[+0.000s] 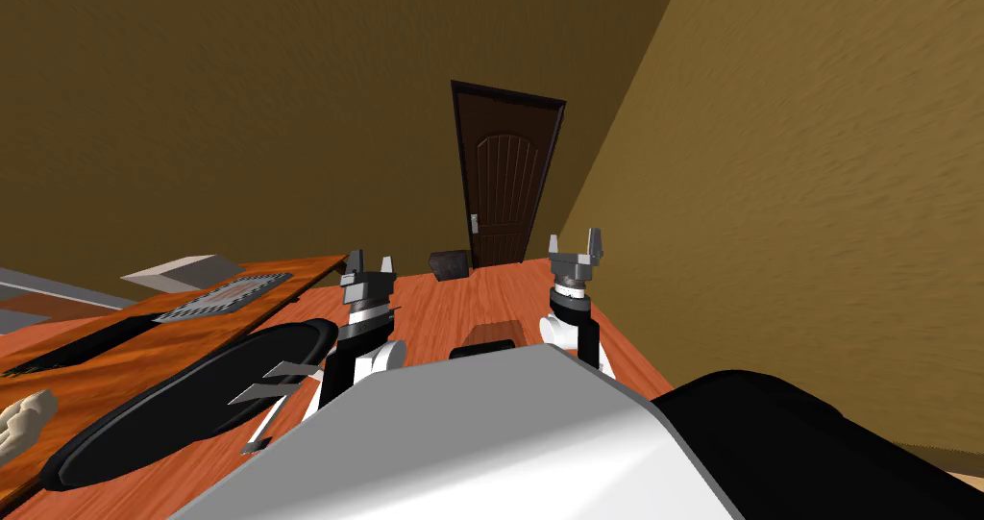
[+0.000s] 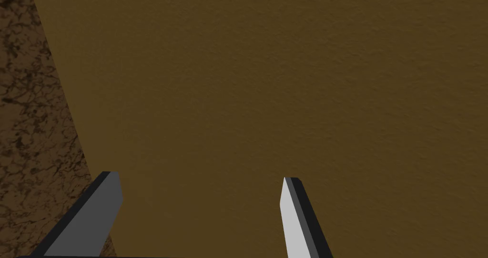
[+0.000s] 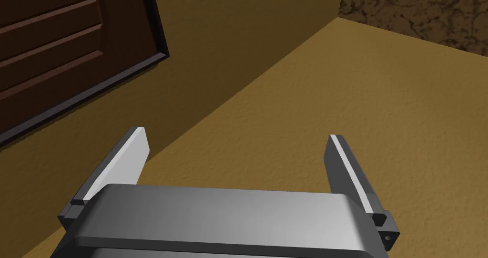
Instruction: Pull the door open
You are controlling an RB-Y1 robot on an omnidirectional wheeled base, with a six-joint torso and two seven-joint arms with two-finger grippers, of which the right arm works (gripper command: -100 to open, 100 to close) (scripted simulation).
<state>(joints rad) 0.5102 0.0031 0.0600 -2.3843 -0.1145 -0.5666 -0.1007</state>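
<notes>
Far end of the room: the dark brown door stands shut in its frame, well apart from me, its pale handle untouched. My left gripper and right gripper are raised, fingers apart, holding nothing. By my reckoning, approach, grasp and pull are all yet to do.

- My left gripper, two thin light grey blade-like fingers on a dark box, has its fingers spread wide.
- My right gripper, of the same build, is spread just as wide.
- My white-and-dark left forearm and right forearm rise side by side, well apart.
- The right gripper seems slightly higher, though the wide lens may exaggerate that.
</notes>
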